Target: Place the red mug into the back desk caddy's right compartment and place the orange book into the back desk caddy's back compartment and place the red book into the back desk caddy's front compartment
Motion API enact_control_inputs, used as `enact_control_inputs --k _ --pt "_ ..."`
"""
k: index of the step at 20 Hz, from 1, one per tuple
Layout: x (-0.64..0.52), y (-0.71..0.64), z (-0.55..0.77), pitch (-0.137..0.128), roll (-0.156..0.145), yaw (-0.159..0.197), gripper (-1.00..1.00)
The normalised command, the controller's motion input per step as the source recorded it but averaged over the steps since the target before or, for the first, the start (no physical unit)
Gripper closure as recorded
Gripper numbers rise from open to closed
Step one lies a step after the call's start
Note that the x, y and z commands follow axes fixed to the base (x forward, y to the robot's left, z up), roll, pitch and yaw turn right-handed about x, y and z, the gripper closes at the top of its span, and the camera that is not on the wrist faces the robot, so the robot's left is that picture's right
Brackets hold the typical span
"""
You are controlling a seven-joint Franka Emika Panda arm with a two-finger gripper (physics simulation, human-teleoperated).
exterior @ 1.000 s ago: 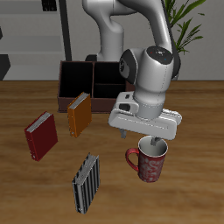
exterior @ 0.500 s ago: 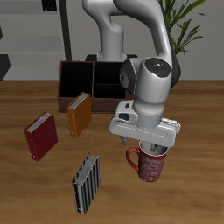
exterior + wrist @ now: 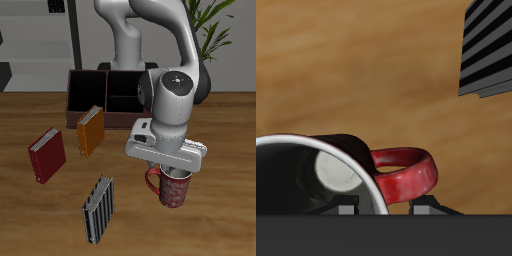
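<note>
While the arm hangs low over the table [image 3: 30, 225], the tool [image 3: 171, 172] sits right down on the red mug [image 3: 176, 188], and the big white wrist housing covers most of the mug's mouth from the outside camera. The mug stands upright on the wood near the table's front edge, its handle [image 3: 406, 172] sticking out sideways toward the striped book. From the tool's own camera we get the white inside of the mug and its rim close up, with one finger [image 3: 348, 207] on the inner side of the wall and the other finger [image 3: 428, 208] outside, close by the handle. The jaws straddle the rim, parted, and whether they are pressing the wall yet I cannot tell.

Farther back, the back desk caddy [image 3: 90, 97] sits dark and low against the rear of the table, well apart from the mug. The arm blocks one end of the caddy, so the right compartment can't be made out. The orange book [image 3: 90, 131] stands upright just in front of the caddy. Beside it, the red book [image 3: 46, 155] stands upright, a small gap between the two. The grey-and-black striped book [image 3: 98, 208] lies nearer the front edge, close to the mug.
</note>
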Motion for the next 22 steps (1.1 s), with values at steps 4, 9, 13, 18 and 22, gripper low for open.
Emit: enact_control_inputs --k 4,9,13,18,22 --pt "0.00 -0.02 0.10 -0.007 0.011 -0.022 1.00" --pt "-0.02 -0.07 0.15 -0.018 0.007 -0.015 1.00" --pt "-0.12 -0.10 0.41 -0.044 -0.007 -0.011 1.00" --pt "-0.23 -0.15 0.62 -0.071 -0.009 0.023 1.00" --pt "-0.48 -0.15 0.65 -0.056 0.007 0.039 1.00"
